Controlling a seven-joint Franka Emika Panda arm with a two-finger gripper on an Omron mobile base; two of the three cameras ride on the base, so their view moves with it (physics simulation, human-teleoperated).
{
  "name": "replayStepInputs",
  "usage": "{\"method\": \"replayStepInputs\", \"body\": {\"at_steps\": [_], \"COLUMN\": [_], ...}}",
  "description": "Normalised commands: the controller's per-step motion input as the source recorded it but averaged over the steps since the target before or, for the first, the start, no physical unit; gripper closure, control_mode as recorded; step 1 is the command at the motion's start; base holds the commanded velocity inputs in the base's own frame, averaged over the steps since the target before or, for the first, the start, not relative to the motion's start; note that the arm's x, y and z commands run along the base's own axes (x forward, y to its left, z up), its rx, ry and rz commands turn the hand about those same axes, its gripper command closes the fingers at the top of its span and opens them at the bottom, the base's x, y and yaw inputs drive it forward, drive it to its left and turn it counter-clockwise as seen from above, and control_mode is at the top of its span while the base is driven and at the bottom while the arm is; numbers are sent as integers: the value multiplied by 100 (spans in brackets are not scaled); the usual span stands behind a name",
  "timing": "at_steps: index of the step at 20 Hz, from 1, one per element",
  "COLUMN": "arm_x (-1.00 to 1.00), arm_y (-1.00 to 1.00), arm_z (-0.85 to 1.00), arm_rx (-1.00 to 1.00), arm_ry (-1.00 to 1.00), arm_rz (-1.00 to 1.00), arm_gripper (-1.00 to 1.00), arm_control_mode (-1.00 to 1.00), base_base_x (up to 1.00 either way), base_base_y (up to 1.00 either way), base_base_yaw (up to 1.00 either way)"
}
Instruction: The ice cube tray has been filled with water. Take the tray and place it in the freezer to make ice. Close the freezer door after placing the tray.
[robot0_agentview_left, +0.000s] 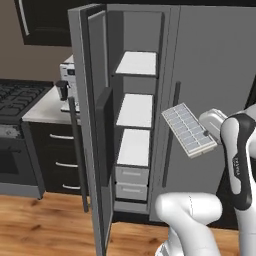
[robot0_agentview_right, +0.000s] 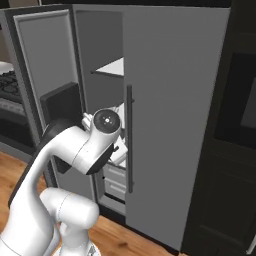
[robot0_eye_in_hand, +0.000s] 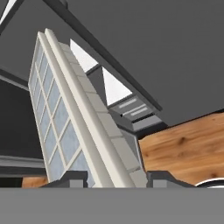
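Tray: ice cube tray tilted, mid-right of left base view, before the shut right fridge door | fingers: clamped on tray's end, bottom of hand view | freezer: centre, white shelves and drawers showing | freezer door: swung open, left of centre | floor: wood, lower right in hand view

The pincer grips the ice cube tray edgewise, above wooden floor.
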Motion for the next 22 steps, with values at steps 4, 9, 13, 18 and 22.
{"method": "replayStepInputs", "body": {"at_steps": [4,9,13,18,22], "arm_x": [0,0,0,0,0], "arm_y": [0,0,0,0,0], "arm_z": [0,0,0,0,0], "arm_rx": [0,0,0,0,0], "arm_ry": [0,0,0,0,0], "arm_rz": [0,0,0,0,0], "arm_gripper": [100,100,100,100,100], "arm_control_mode": [100,100,100,100,100], "base_base_x": [50,51,56,27,18], "base_base_y": [10,5,29,52,42], "base_base_yaw": [0,0,0,0,0]}}
